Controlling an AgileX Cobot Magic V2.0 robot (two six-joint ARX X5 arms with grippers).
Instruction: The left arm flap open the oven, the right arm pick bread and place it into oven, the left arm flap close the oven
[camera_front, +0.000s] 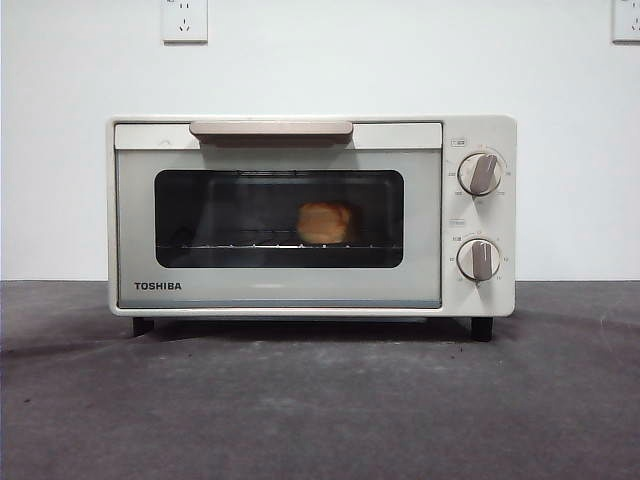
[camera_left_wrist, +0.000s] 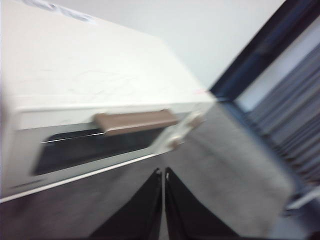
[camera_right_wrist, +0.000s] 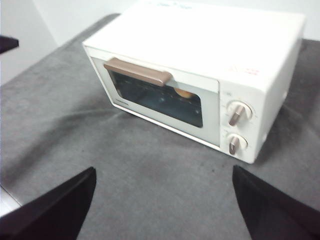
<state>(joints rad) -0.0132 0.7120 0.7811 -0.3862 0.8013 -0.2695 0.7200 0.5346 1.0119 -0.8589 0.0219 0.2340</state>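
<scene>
The left gripper (camera_left_wrist: 163, 172) has its two black jaws pressed together with only a thin slit between them, holding nothing. It hangs in the air well away from the oven (camera_left_wrist: 100, 100), with the tan bar handle (camera_left_wrist: 136, 121) a good way ahead of the tips and not touching them. This wrist view is blurred, so fine detail of the door is hard to read.

The oven's door is shut, flush against the cream-white body. Through the dark glass window (camera_front: 279, 218) the bread (camera_front: 325, 222) sits on the wire rack (camera_front: 250, 243) inside, right of the window's middle. Two tan-and-white knobs (camera_front: 480, 173) stand one above the other on the panel beside the door.

The right gripper (camera_right_wrist: 162, 200) is well back from the oven, above the grey table (camera_right_wrist: 150, 170), its jaws spread wide apart and empty. From it the oven lies ahead, with bare table between, and the bun shows only as an orange patch behind the glass near the handle's end.
</scene>
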